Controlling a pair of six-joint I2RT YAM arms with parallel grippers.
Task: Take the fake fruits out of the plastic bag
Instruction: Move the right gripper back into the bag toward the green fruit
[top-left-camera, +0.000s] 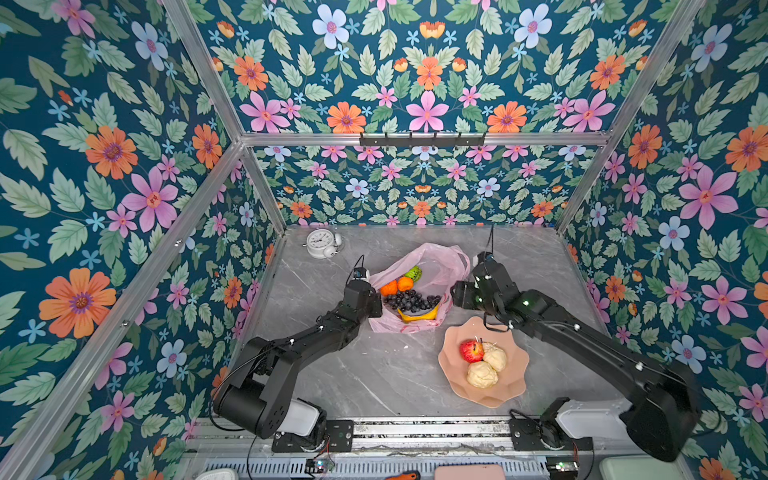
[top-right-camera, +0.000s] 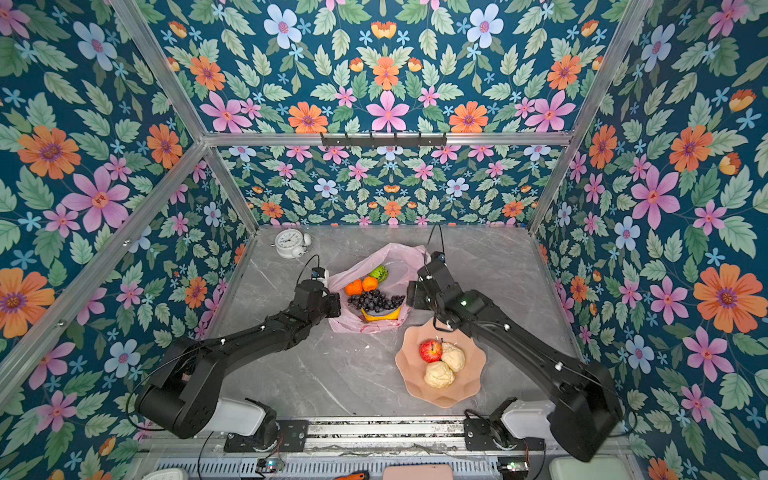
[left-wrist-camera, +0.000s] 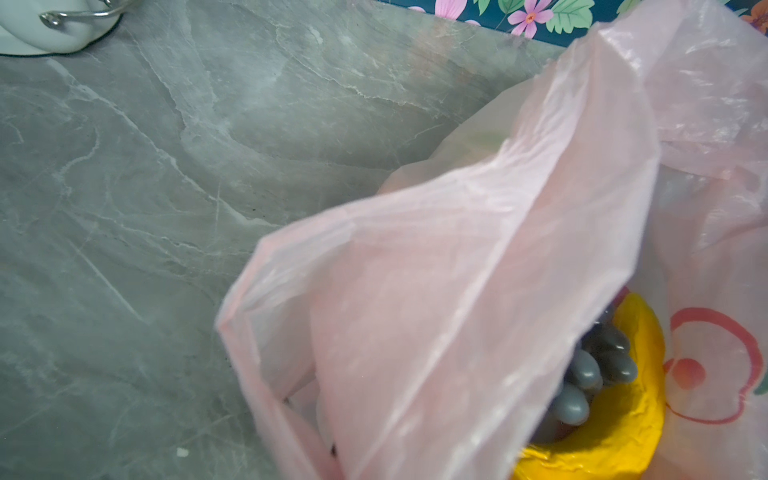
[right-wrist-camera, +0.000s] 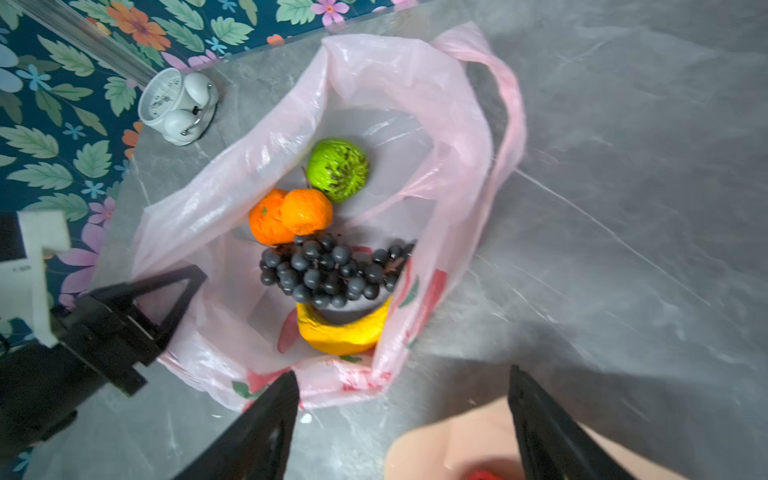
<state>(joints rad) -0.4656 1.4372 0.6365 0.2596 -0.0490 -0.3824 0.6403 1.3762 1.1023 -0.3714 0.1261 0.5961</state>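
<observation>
Left claw (right-wrist-camera: 185, 286) is pinched shut on the floppy bag's (right-wrist-camera: 415, 95) left rim mid-table. The right claw (right-wrist-camera: 403, 372) gapes empty just right of it. The dark, knobbly grapes (right-wrist-camera: 328, 270) lie topmost inside, so grip across the bunch's middle.

Matte black arms (top-left-camera: 316, 332), white bases (top-left-camera: 301, 415), thin cables (top-left-camera: 492, 239); right hand's (right-wrist-camera: 403, 371) fingers (right-wrist-camera: 270, 428) black, triangular.

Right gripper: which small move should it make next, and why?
Probably lower the open right gripper forward into the plastic bag onto the grape bunch. The left gripper pinches the rim, holding the mouth open, and the grapes lie on top, over the banana, nearest to it.
</observation>
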